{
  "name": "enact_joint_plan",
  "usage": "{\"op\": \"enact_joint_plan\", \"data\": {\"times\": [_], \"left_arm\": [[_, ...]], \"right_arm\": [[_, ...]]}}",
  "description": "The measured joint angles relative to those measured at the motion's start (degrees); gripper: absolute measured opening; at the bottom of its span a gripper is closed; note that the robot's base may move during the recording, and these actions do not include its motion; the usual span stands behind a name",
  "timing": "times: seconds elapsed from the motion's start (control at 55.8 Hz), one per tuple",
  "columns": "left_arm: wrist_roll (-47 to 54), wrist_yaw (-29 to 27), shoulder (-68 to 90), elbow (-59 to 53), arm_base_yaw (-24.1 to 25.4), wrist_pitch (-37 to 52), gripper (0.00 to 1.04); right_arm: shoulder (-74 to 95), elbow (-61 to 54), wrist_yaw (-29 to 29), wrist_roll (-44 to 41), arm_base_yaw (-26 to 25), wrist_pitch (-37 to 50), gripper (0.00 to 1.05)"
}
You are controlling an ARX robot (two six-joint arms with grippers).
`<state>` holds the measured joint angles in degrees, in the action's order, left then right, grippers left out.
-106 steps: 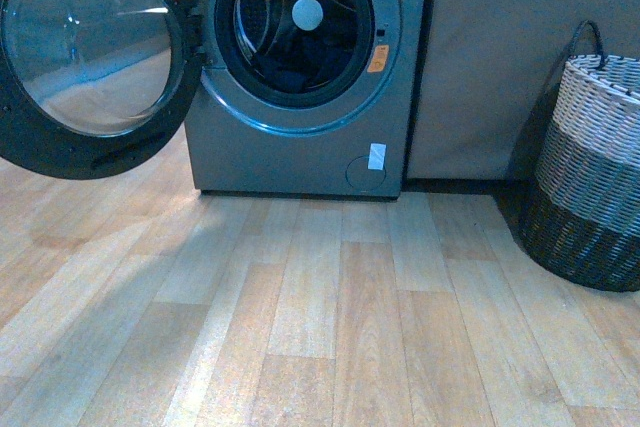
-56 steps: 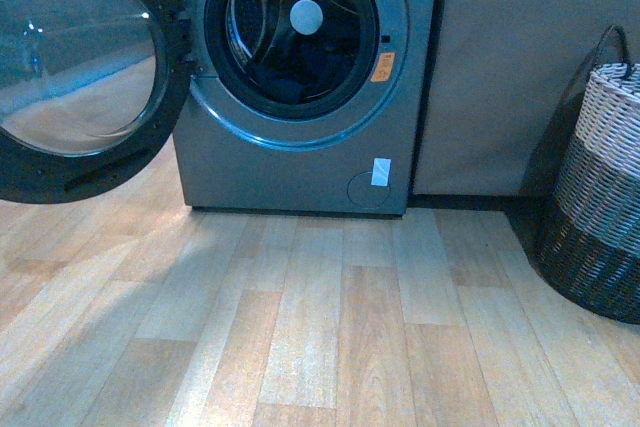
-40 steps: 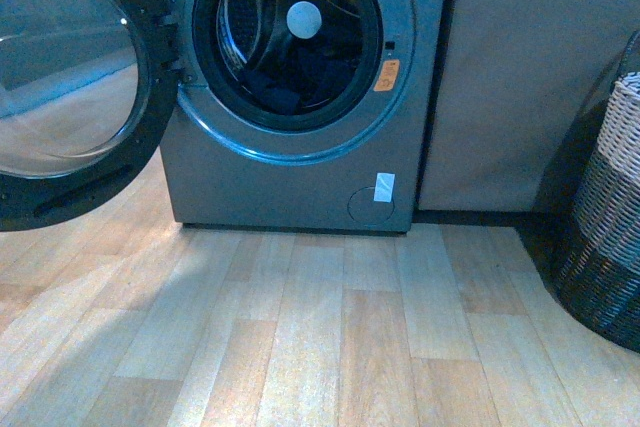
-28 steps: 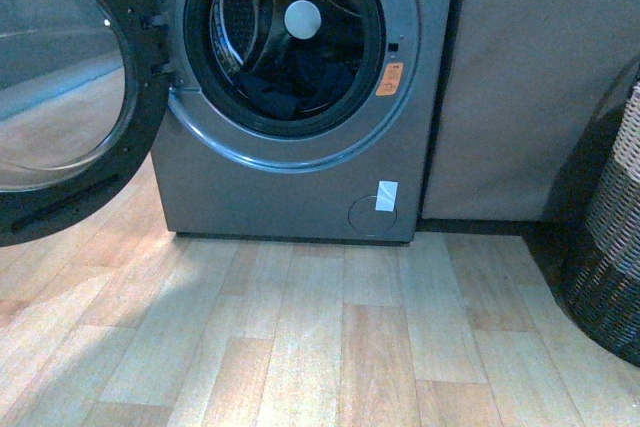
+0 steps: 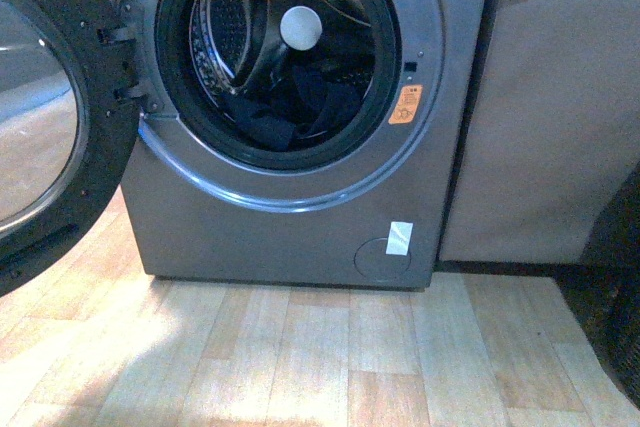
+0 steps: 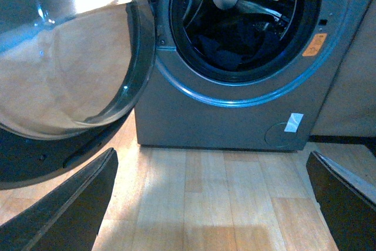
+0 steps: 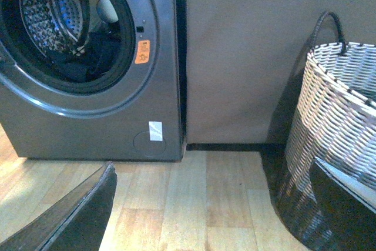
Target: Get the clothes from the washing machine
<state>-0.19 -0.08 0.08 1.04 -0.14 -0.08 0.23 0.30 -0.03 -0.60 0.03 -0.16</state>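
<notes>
Clothes (image 5: 290,112) inside washing machine (image 5: 280,232); wicker basket (image 7: 335,116) clear only in right wrist view. Left gripper (image 6: 211,154), right gripper (image 7: 212,163) spread apart.

1. The washing machine (image 5: 290,217) filled the centre of my front view, standing on the floor (image 5: 320,367).
2. Its door (image 5: 40,127) hung open at the left edge.
3. The clothes (image 5: 290,112) lay low inside the drum (image 5: 225,22).
4. A panel (image 5: 540,117) stood at the right, between the machine and the basket (image 7: 335,139).
</notes>
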Motion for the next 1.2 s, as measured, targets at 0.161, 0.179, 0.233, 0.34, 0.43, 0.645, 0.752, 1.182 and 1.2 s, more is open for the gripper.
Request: {"op": "enact_joint_plan", "data": {"times": [0.161,0.179,0.233,0.34,0.43,0.645,0.752,1.182,1.2], "left_arm": [[-0.02,0.07,0.00,0.00,0.00,-0.02,0.98],[0.00,-0.02,0.15,0.00,0.00,0.00,0.98],[-0.02,0.09,-0.02,0.00,0.00,0.04,0.98],[-0.02,0.00,-0.04,0.00,0.00,0.00,0.98],[0.00,0.09,-0.02,0.00,0.00,0.00,0.98],[-0.02,0.09,-0.02,0.00,0.00,0.00,0.98],[-0.02,0.07,0.00,0.00,0.00,0.00,0.98],[-8.04,13.40,5.46,2.95,4.24,-8.63,0.98],[-9.97,15.65,6.99,3.17,4.94,-9.70,0.98]], "right_arm": [[0.02,0.00,-0.07,0.00,0.00,-0.02,0.97],[0.02,0.00,-0.02,0.02,0.00,0.00,0.97],[0.02,0.00,-0.02,0.00,0.00,-0.02,0.97],[0.02,0.00,-0.07,0.00,0.00,-0.02,0.97],[0.02,0.00,0.04,0.00,0.00,-0.02,0.97],[0.02,0.00,0.02,0.00,0.00,0.00,0.97],[0.02,0.00,-0.02,0.00,0.00,0.00,0.97],[0.02,0.00,0.11,0.02,0.00,-0.02,0.97],[0.02,0.00,0.09,0.00,-0.02,0.00,0.97]]}}
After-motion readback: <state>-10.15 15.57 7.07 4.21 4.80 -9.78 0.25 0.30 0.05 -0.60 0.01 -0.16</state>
